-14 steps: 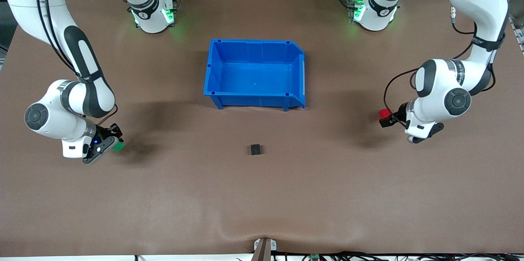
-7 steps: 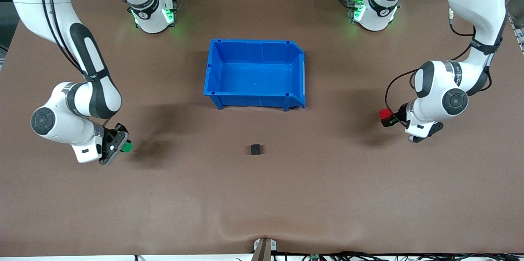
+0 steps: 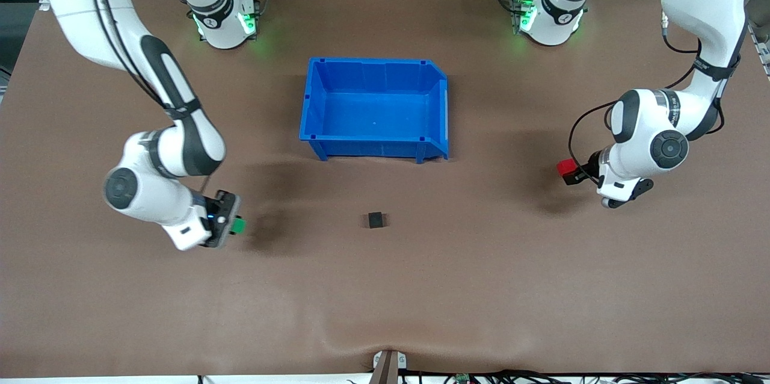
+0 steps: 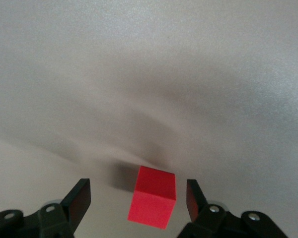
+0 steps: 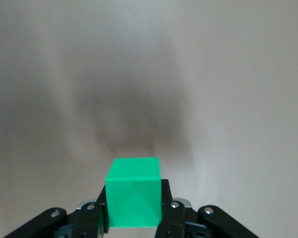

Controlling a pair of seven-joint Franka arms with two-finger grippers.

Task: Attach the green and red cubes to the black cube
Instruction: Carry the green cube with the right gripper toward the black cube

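The black cube sits alone on the brown table, nearer the front camera than the blue bin. My right gripper is shut on the green cube and holds it above the table, toward the right arm's end from the black cube. The right wrist view shows the green cube clamped between the fingers of the gripper. My left gripper is open around the red cube near the left arm's end. In the left wrist view the red cube stands between the spread fingers of the gripper, with a gap on each side.
An empty blue bin stands at the middle of the table, farther from the front camera than the black cube. The two arm bases stand along the table edge farthest from the front camera.
My right arm has carried the green cube along the table toward the black cube. The left gripper and red cube have barely shifted.
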